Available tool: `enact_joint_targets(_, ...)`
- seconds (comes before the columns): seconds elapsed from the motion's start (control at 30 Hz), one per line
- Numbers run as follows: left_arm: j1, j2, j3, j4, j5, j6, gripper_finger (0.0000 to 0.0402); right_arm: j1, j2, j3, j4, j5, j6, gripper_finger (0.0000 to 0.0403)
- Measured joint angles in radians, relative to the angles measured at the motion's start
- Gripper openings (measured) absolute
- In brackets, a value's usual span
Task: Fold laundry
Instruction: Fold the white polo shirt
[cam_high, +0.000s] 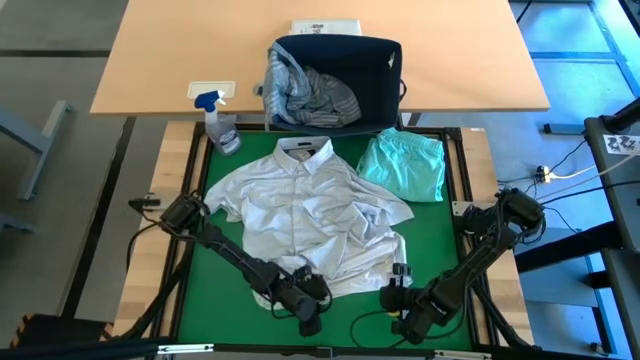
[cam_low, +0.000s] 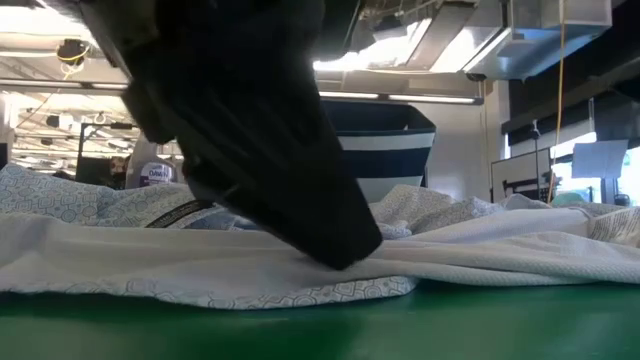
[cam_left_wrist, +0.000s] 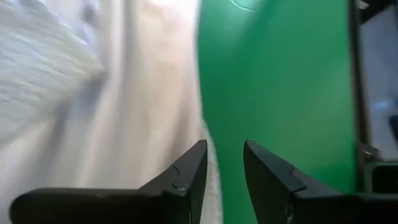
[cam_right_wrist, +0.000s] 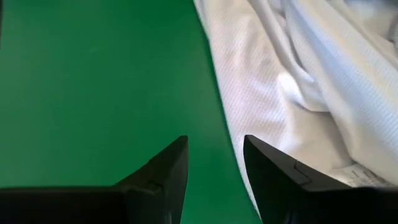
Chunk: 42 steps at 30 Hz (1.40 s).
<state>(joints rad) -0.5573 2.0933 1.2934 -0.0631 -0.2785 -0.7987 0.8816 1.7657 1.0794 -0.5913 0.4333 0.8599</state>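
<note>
Only the high view shows everything together: 1 pale button-up shirt spread flat in the middle of the green tabletop, 1 mint garment folded beside it at the far right corner, 1 striped shirt bunched inside the dark basket, and 1 spray bottle at the far left corner. Low view shows mostly the hem of the pale shirt, w/ a dark arm pressing down on it. 2 arms reach low to the near edge. Left hand is at the shirt's near hem, fingers apart, one over cloth, one over green; not grasping. Right hand is at the hem, released, one finger over green, one over the shirt's edge.
</note>
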Motion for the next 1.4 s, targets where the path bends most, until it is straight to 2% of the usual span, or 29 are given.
enact_joint_targets(0.17,0.01,0.0,-0.02,-0.023,0.01,0.036,0.0096,0.001,0.0,0.0,0.0,-0.033,0.003,0.0154)
enact_joint_targets(0.53,0.009,0.039,-0.018,-0.019,-0.009,0.161,0.0091,0.001,0.0,0.0,0.001,-0.015,0.009,0.0154)
enact_joint_targets(0.6,0.006,0.046,-0.016,-0.037,-0.022,0.187,0.0073,0.001,0.0,0.0,-0.001,-0.014,0.003,0.0154)
enact_joint_targets(0.7,0.005,0.041,-0.017,-0.061,-0.053,0.208,0.002,0.001,0.0,0.0,-0.001,-0.014,-0.001,0.0154)
enact_joint_targets(0.77,0.006,0.029,-0.019,-0.074,-0.057,0.215,0.0008,0.001,0.0,0.0,-0.005,-0.015,-0.004,0.0154)
enact_joint_targets(0.93,0.02,-0.045,-0.019,-0.12,0.011,0.193,0.0002,0.001,-0.001,0.0,-0.008,-0.038,-0.059,0.0154)
enact_joint_targets(1.1,0.05,-0.165,-0.012,-0.083,0.101,0.1,0.0001,0.001,-0.004,0.0,0.014,-0.047,-0.121,0.0154)
enact_joint_targets(1.3,0.086,-0.243,-0.014,-0.09,0.075,0.095,0.0001,0.001,-0.003,-0.007,0.183,-0.137,-0.308,0.0154)
enact_joint_targets(1.4,0.095,-0.266,-0.014,-0.082,0.067,0.094,0.0,-0.01,-0.003,-0.034,0.232,-0.138,-0.318,0.0154)
